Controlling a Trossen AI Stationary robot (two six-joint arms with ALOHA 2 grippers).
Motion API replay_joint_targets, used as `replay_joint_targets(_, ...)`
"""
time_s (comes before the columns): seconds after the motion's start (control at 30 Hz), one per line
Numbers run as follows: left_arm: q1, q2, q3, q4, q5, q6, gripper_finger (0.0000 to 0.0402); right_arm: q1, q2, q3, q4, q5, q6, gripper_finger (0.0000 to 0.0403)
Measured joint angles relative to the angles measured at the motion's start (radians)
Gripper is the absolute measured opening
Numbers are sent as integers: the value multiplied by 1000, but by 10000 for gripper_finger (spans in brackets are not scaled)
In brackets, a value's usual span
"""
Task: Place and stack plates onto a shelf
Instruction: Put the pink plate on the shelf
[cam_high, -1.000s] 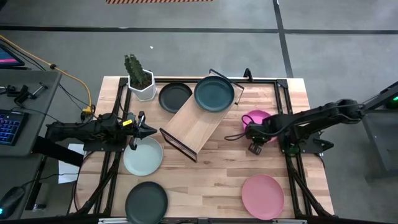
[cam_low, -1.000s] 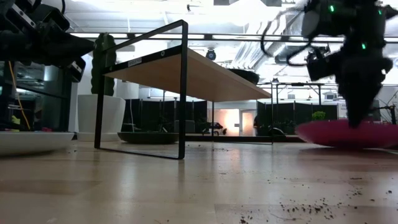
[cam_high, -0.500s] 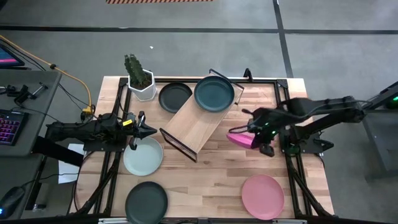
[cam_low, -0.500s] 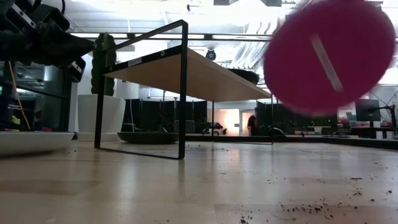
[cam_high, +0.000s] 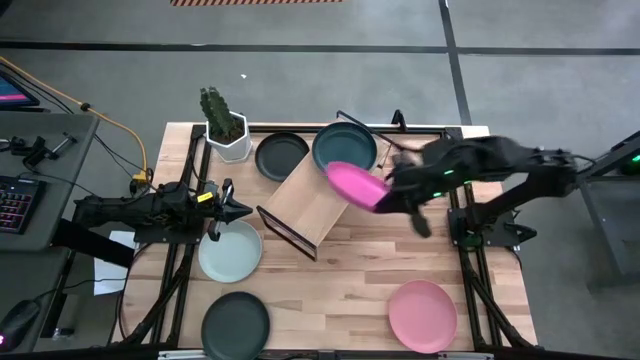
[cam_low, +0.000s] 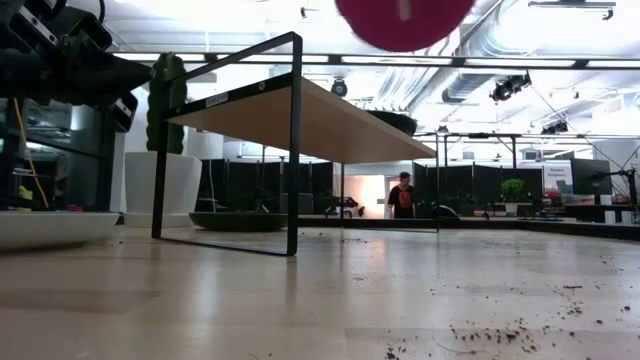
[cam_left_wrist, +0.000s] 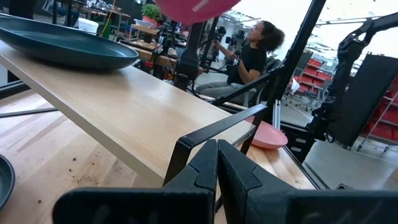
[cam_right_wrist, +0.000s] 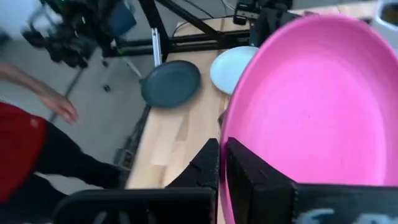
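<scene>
My right gripper (cam_high: 387, 191) is shut on a magenta plate (cam_high: 355, 185), held tilted in the air over the light-wood shelf (cam_high: 310, 205). The plate also shows at the top of the low view (cam_low: 400, 15). A dark teal plate (cam_high: 344, 150) lies on the shelf's far end. My left gripper (cam_high: 238, 210) is shut and empty, level above the mint-white plate (cam_high: 230, 250), pointing at the shelf's near end. A dark plate (cam_high: 281, 156) lies beside the shelf, another dark plate (cam_high: 236, 322) and a light pink plate (cam_high: 422, 315) lie near the table's front edge. My right gripper pinches the magenta plate's rim (cam_right_wrist: 227, 134) between its two fingers, one finger (cam_right_wrist: 208, 165) under the plate and one (cam_right_wrist: 249, 177) on its upper face. The fingers come from the table's right side. The plate is lifted clear and tilted, reaching out toward the shelf.
A white pot with a cactus (cam_high: 226, 130) stands at the table's far left corner. The shelf's black wire legs (cam_low: 294, 150) stand on the table. People show in the room beyond the table (cam_left_wrist: 252, 53).
My right gripper has lifted the magenta plate off the table's right side, tipping it up on edge, and carried it up and toward the table's left and far edge, over the shelf.
</scene>
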Motion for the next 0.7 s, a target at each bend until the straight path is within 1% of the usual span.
replay_joint_targets(0.07,0,0,0,0,0,0,0,-2,59,-2,57,-4,-68,0)
replay_joint_targets(0.2,0,0,0,0,0,0,0,-2,189,-2,156,-60,-201,0)
replay_joint_targets(0.23,0,0,0,0,0,0,0,-5,216,-2,183,-87,-226,0)
replay_joint_targets(0.3,0,0,0,0,0,0,0,-32,252,-3,230,-197,-267,0)
replay_joint_targets(0.33,0,0,0,0,0,0,0,-47,261,-3,254,-234,-274,0)
replay_joint_targets(0.37,0,0,0,0,0,0,0,-62,266,-3,274,-244,-276,0)
replay_joint_targets(0.47,0,0,0,0,0,0,0,-93,276,-3,282,-199,-302,0)
replay_joint_targets(0.53,0,0,0,0,0,0,0,-106,280,-3,273,-190,-317,0)
replay_joint_targets(0.7,0,0,0,0,0,0,0,-111,277,-3,273,-151,-342,0)
